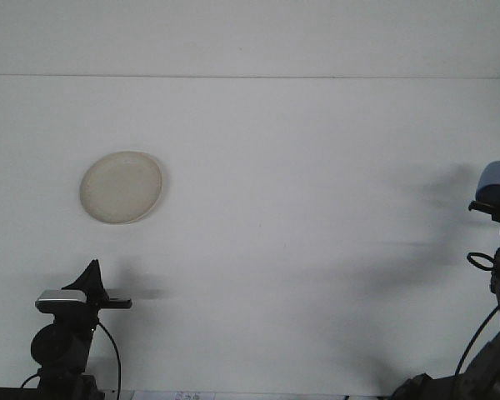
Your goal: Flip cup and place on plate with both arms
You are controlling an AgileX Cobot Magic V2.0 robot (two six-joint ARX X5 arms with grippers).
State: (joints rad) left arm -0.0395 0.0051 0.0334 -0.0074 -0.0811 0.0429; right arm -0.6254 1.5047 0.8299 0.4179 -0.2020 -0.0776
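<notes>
A round cream plate (121,187) lies flat on the white table, left of centre. At the right edge of the front view, a blue cup (494,180) is held off the table at the top of my right gripper (495,205), rounded end up. Only part of that gripper and its arm shows, since the frame cuts them off. My left gripper (96,287) sits low at the bottom left, below the plate and well apart from it, with nothing in it.
The table (300,250) is a plain white surface whose far edge runs across the top of the view. Cables hang from both arms near the bottom corners.
</notes>
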